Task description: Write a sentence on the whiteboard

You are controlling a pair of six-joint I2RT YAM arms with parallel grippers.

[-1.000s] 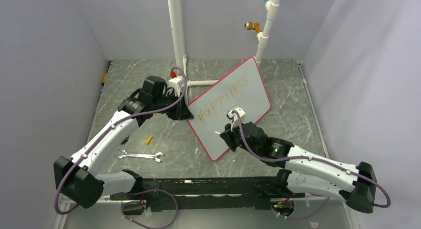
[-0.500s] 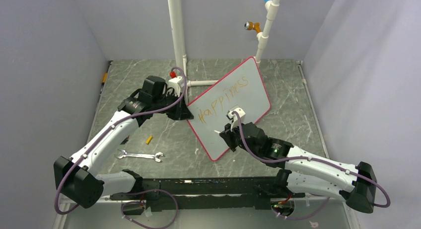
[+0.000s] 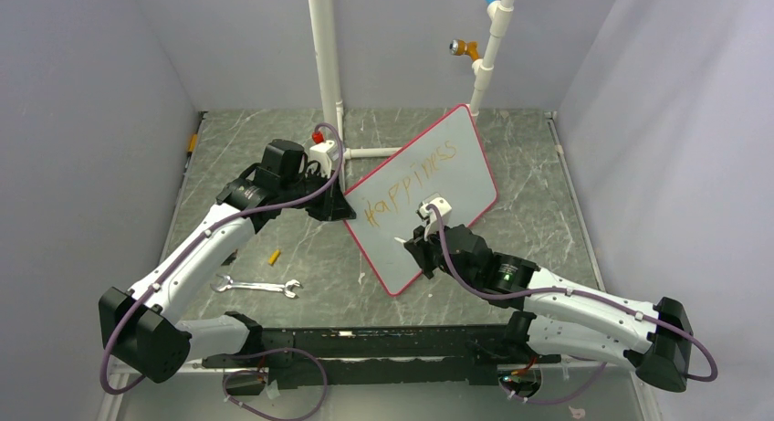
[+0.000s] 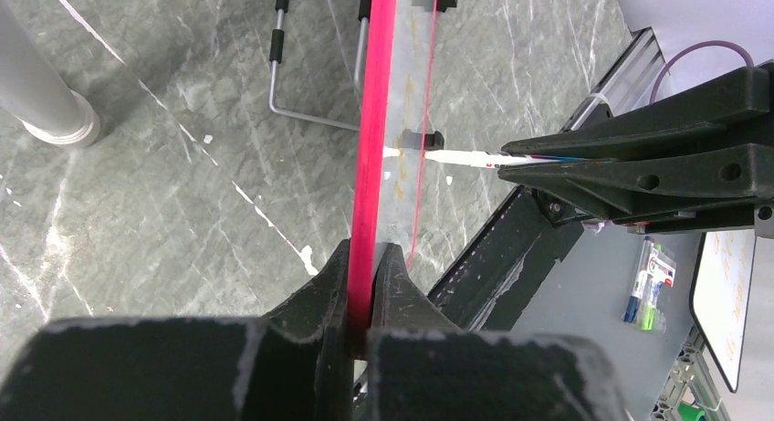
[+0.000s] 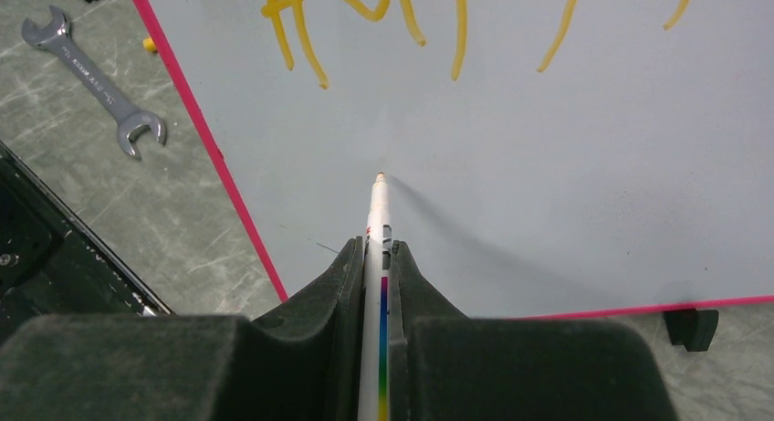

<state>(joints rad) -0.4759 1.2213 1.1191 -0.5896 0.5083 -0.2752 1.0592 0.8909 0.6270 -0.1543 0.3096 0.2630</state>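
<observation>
The whiteboard [image 3: 461, 185] stands propped on its feet toward the far middle of the table [image 3: 548, 234], its face tipped up and its long side running diagonally toward the far right corner. Our left gripper [image 4: 363, 261] is clamped on the red frame [image 4: 374, 120] at the board's left edge, bracing it. Our right gripper [image 5: 379, 252] is clenched around the marker [image 5: 376, 206], whose tip points at the blank area beneath the first line. We cannot tell for sure whether the tip touches the surface or hangs just off it.

The sentence [image 3: 411, 179] so far reads "Happiness" in orange-yellow; the second line is not yet begun, so we judge the task roughly halfway.

To do this step well, we should:
- Start the next word near the board's left edge, beneath the "H", so the line has room to run.
- Press only lightly. The board is free-standing, and a hard push could tip it back or twist it in the left jaws.
- Hold the left grip firm and unmoving while the pen travels.
- Keep the strokes parallel to the line above and clear of its descenders.
- Lift cleanly between letters to avoid stray marks.

A wrench [image 3: 258, 286] lies near the table's front left, well apart from the work.
</observation>
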